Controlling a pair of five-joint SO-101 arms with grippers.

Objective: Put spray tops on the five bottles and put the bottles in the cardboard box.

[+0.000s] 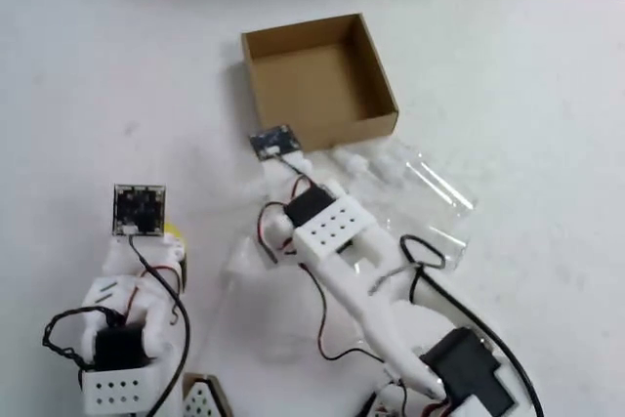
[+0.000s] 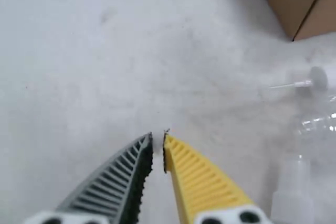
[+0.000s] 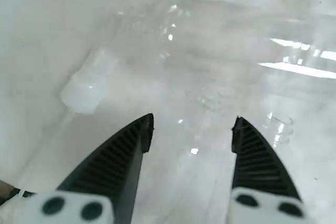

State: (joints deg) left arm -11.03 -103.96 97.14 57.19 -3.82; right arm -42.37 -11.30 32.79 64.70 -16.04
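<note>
The right gripper (image 3: 191, 124) hovers low over the clear bottles (image 3: 220, 45), which lie on the bench (image 1: 88, 85) just in front of the box (image 1: 317, 70). Its jaws are apart, and a spray top (image 3: 86, 85) lies just beside them. The box is empty, so this looks like the first pick-up. The bottles are slick and round, so it is best to close squarely across one body near the neck, so that it cannot roll out. The right arm is stretched forward from the near edge with its wrist tipped down. The left gripper (image 2: 157, 142) sits back at the near left with its jaws almost together, holding nothing.
</note>
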